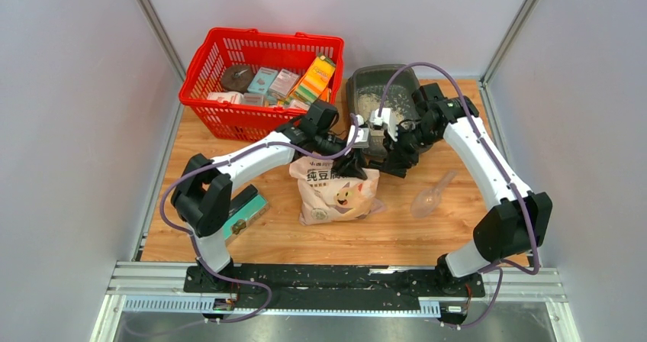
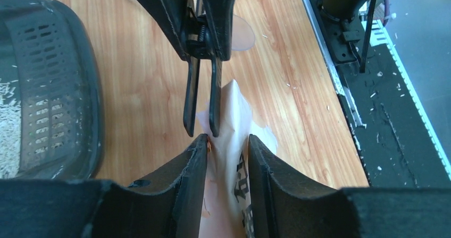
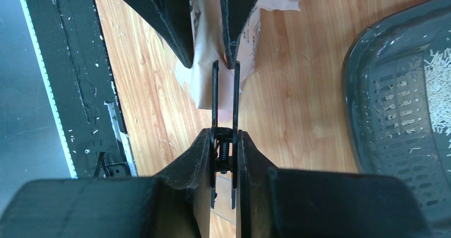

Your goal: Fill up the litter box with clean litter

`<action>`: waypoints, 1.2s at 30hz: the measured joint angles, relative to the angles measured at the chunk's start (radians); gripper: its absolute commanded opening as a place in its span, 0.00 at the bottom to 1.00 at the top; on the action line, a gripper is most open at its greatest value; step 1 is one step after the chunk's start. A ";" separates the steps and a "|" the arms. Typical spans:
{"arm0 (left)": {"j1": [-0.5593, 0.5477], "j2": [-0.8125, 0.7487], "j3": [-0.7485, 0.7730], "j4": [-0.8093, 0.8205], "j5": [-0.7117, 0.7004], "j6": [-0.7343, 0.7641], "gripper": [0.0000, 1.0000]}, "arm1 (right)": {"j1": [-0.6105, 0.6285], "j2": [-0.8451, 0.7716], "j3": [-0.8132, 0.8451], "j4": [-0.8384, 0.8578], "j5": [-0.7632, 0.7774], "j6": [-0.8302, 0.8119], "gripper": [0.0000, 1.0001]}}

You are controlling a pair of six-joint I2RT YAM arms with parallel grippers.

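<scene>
Left pincer (image 2: 227, 139) closing on the top of the pinkish-beige litter bag (image 2: 236, 121)
Right pincer (image 3: 224, 134) squeezes a black spring clip (image 3: 223, 150) right at that edge. Just beyond both, the dark grey plastic litter box (image 3: 383, 110) holds some pale beige-white granules (image 3: 439, 89).

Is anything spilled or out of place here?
Yes. Loose pale granules lie scattered on the table beside the bag and on the black rail at the near edge, outside the litter box. They look like spilled litter. Nothing else stands out.
</scene>
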 measured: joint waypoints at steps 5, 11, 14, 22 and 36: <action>-0.010 0.031 0.001 0.050 0.007 -0.080 0.18 | 0.000 0.000 -0.026 0.006 0.011 0.040 0.00; -0.012 0.035 0.001 0.052 0.009 -0.124 0.08 | -0.062 -0.023 -0.026 -0.005 0.023 0.032 0.00; -0.013 0.035 0.001 0.053 0.001 -0.140 0.06 | -0.095 -0.063 -0.023 -0.008 0.026 -0.035 0.00; -0.027 0.035 0.009 0.040 -0.049 -0.145 0.00 | -0.041 -0.229 -0.101 -0.022 0.072 -0.155 0.00; -0.048 0.030 0.017 0.014 -0.079 -0.141 0.00 | 0.017 -0.230 -0.132 0.001 0.178 -0.137 0.00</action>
